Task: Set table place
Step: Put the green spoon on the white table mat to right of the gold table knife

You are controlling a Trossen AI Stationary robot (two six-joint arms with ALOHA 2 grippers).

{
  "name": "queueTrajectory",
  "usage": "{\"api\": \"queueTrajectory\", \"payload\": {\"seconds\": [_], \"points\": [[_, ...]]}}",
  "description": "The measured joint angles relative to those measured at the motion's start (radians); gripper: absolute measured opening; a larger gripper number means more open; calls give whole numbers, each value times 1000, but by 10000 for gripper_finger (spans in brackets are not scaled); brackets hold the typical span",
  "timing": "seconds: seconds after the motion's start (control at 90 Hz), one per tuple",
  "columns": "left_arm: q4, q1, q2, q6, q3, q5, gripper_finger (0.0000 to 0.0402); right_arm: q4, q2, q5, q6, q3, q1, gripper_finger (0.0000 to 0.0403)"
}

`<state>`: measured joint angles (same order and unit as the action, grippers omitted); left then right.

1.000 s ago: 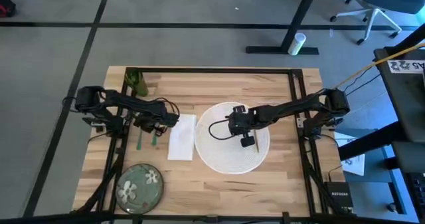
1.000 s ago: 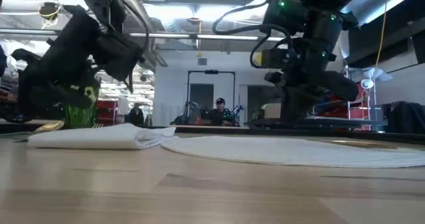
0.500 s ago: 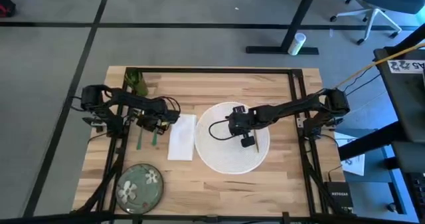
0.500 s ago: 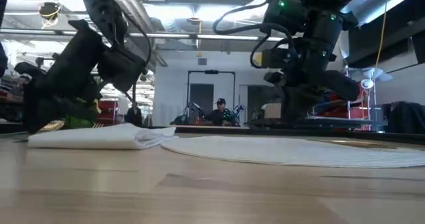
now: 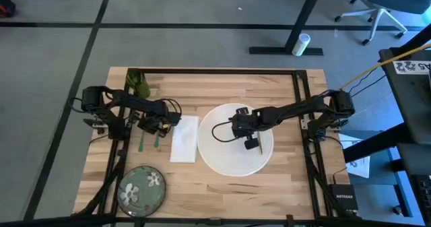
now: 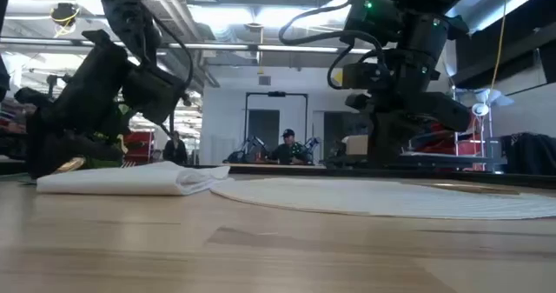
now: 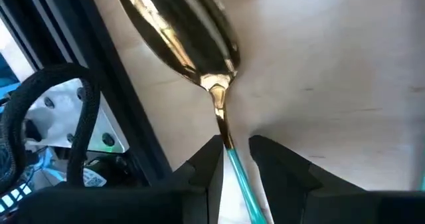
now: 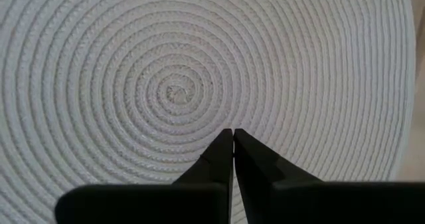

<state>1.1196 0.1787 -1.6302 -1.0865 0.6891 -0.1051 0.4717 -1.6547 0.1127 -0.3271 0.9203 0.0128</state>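
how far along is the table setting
Done: placemat centred, napkin beside it. In hand: left gripper straddles the gold spoon, jaws open. Left: plate sits at the table's near corner, cup at the far corner. Right gripper hovers shut over the placemat.

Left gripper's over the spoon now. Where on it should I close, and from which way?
Close on the spoon at its thin neck, where gold meets teal handle; it lies flat on the table, so come straight down. The left gripper already straddles the handle with its fingers open, probably well placed.
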Motion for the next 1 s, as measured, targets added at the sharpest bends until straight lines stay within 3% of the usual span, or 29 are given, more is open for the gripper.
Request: {"api": "queueTrajectory", "payload": {"seconds": [0.122,0.3,0.489,0.722,1.0], "points": [[-11,0,0,43,0,0,64,0,0,0,0,0,0,0],[-23,-2,0,113,-1,-3,10,0,0,0,0,0,0,0],[7,-15,0,165,25,-45,1,0,0,0,0,0,0,0],[106,-30,5,215,150,-122,0,-3,0,0,0,0,0,0],[107,-44,5,329,339,-119,0,26,14,19,-5,0,1,0]]}}
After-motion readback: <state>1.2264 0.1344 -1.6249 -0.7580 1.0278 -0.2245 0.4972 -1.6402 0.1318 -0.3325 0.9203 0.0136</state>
